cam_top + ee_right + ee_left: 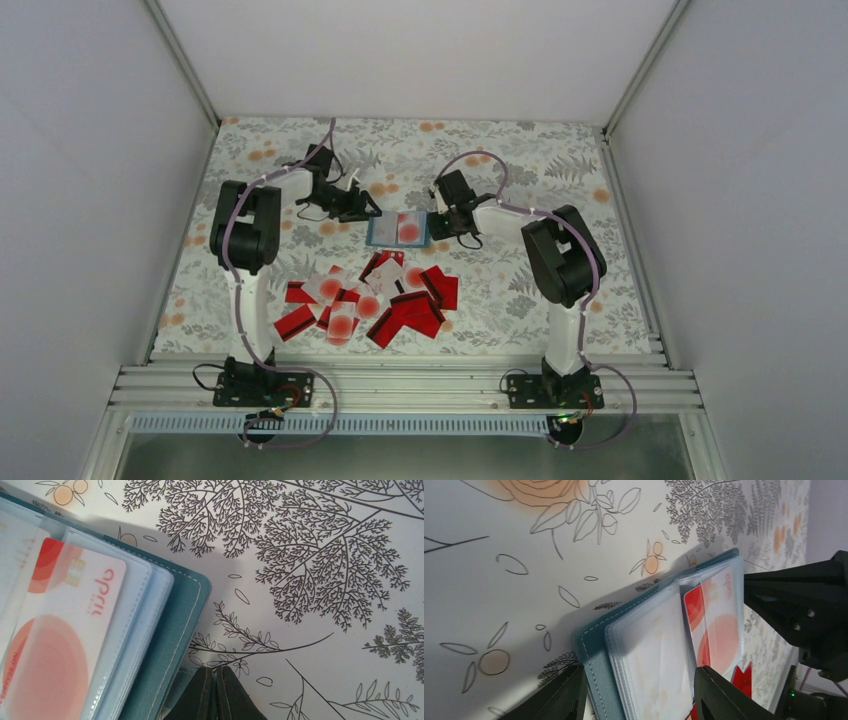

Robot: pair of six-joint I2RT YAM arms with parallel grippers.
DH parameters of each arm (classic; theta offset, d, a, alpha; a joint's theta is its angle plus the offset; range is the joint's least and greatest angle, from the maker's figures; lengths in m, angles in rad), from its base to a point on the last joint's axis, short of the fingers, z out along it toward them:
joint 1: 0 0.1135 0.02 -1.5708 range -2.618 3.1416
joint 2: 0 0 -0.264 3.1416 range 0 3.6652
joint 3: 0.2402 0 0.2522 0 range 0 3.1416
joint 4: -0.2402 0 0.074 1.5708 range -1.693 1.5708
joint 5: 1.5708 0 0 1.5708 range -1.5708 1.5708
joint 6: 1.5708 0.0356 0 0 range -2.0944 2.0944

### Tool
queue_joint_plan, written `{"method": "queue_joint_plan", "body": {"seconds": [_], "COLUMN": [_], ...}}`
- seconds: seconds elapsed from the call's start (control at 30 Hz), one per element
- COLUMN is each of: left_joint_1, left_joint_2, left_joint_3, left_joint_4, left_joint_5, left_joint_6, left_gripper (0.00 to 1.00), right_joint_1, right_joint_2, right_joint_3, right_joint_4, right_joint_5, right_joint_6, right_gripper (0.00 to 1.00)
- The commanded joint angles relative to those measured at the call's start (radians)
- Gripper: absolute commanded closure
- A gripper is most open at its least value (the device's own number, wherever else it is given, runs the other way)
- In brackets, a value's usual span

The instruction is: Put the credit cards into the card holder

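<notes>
Left arm [250,310] and right arm [562,335]: white links, black joint housings, lilac cables [232,215], black bases [250,385]. Left hand [639,669] and right hand [216,670]: matte black, wedge-shaped fingers.

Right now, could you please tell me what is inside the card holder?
One white card with a red spot lies in the card holder, partly under a clear sleeve. The stacked sleeves beneath cover anything deeper.
</notes>
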Motion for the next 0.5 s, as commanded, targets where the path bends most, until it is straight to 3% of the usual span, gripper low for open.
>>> {"method": "queue_joint_plan", "body": {"seconds": [0.0, 0.47], "left_joint_1": [-0.004, -0.019], "left_joint_2": [0.051, -0.044], "left_joint_3": [-0.003, -0.003], "left_joint_4": [-0.027, 0.001], "left_joint_5": [0.067, 0.169], "left_joint_6": [0.028, -0.052], "left_gripper": [0.45, 0.45], "right_joint_1": [0.0, 0.0], "right_joint_2": [0.02, 0.025], "right_joint_3": [-0.017, -0.011], "right_joint_4": [-0.004, -0.001], "right_joint_5": [-0.032, -0.046], "right_joint_6": [0.013, 0.007], "right_gripper": [0.96, 0.96]}}
